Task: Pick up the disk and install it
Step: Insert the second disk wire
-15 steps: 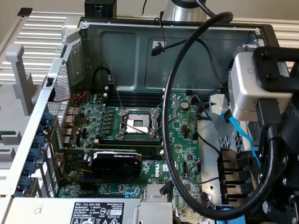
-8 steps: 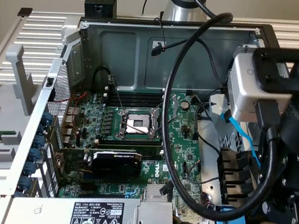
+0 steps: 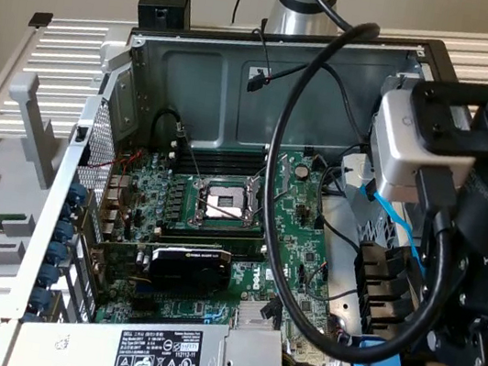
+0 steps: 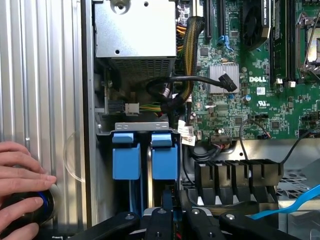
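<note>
Gripper (image 4: pixel 172 220): fingers clenched, low over drive bay. Blue disk carriers (image 4: pixel 145 155): seated in bay beside motherboard (image 4: pixel 260 90). Person's hand (image 4: pixel 20 185): resting on round black object outside case.

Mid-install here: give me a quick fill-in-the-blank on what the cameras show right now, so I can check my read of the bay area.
1. The motherboard carries the white brand name ____.
2. In the drive bay by the gripper, ____ carriers sit side by side.
3. Those carriers are coloured ____.
4. Outside the case, a person's ____ rests on a round black object.
Missing words: Dell; two; blue; hand.
</note>
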